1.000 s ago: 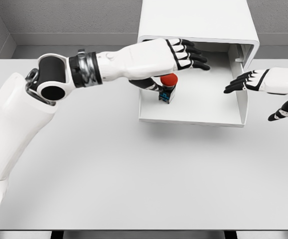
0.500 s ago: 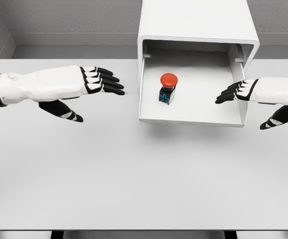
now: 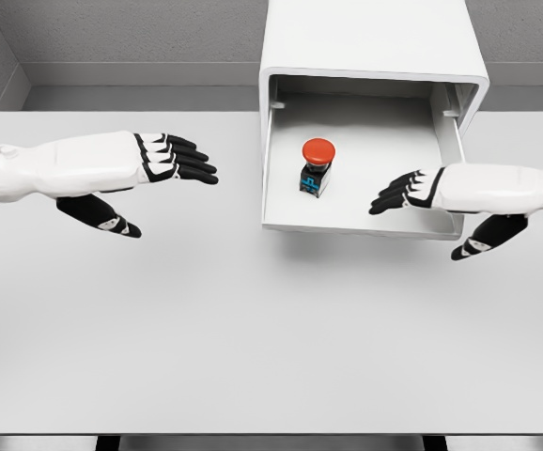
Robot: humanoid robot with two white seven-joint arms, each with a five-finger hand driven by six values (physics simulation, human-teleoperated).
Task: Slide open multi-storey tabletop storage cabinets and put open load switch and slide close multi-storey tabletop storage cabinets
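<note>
One load switch (image 3: 316, 167) stands upright, red button on top, in the cabinet's (image 3: 375, 42) single pulled-out drawer (image 3: 361, 222). Left hand (image 3: 126, 167) hovers with fingers extended, empty; right hand (image 3: 431, 192), fingers spread, reaches over the drawer's right wall.

A single head camera looked steeply down from above the near edge of the white table (image 3: 253, 329), facing the grey back wall (image 3: 140, 33). It stood close enough that the tabletop filled most of the frame, its far edge meeting the cabinet (image 3: 370, 38) at top.
</note>
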